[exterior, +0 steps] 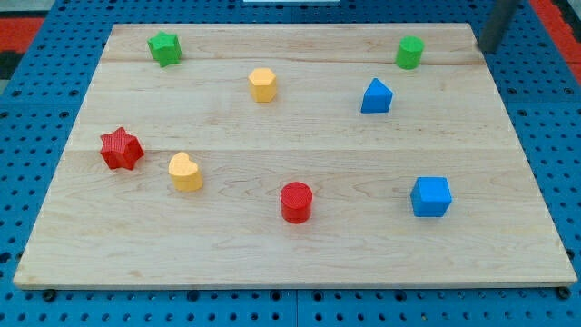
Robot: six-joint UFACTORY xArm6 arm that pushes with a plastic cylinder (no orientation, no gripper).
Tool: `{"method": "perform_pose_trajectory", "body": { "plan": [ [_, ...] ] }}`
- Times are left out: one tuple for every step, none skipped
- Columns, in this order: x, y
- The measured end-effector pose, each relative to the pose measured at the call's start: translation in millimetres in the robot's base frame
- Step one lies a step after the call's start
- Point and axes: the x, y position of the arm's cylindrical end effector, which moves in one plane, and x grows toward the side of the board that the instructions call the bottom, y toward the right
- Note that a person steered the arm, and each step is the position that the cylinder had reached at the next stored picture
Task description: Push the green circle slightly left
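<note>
Up at about one o'clock on the wooden surface (300, 136), near its far edge, stands the green circle (409, 52), a short upright cylinder with bare wood all round it. Out past it toward two o'clock, at the view's top right corner, my tip (484, 49) comes down as a dark blurred rod; its very end seems to sit at or just beyond the board's corner, well apart from the green circle and touching nothing. That placing makes sense as a judgement: to send the block toward nine o'clock, the tip needs to start on its three o'clock side, and it is already on that side, only a little high and far out.

No gripper exists on this arm, so nothing opens or closes and nothing is held; the rod only pushes.

Just below the green circle, toward seven o'clock from it, is the blue triangular block (377, 96), close enough that a slanted push might clip it. Along the push line lie the yellow hexagon (262, 84) and, farther on at eleven o'clock, the green star (165, 48), both well apart. Elsewhere sit the red star (120, 149), the yellow heart (185, 172), the red circle (296, 202) and the blue cube (430, 196).

No containers are on the board; every block lies loose on the wood.
</note>
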Motion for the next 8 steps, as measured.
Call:
{"method": "perform_pose_trajectory", "body": {
  "plan": [
    [-10.9,-60.3],
    [-25.0,-130.1],
    [-7.9,-141.3],
    [-7.9,-141.3],
    [-11.7,-143.6],
    [-11.7,-143.6],
    [-11.5,-172.2],
    [-12.6,-224.5]
  ]
}}
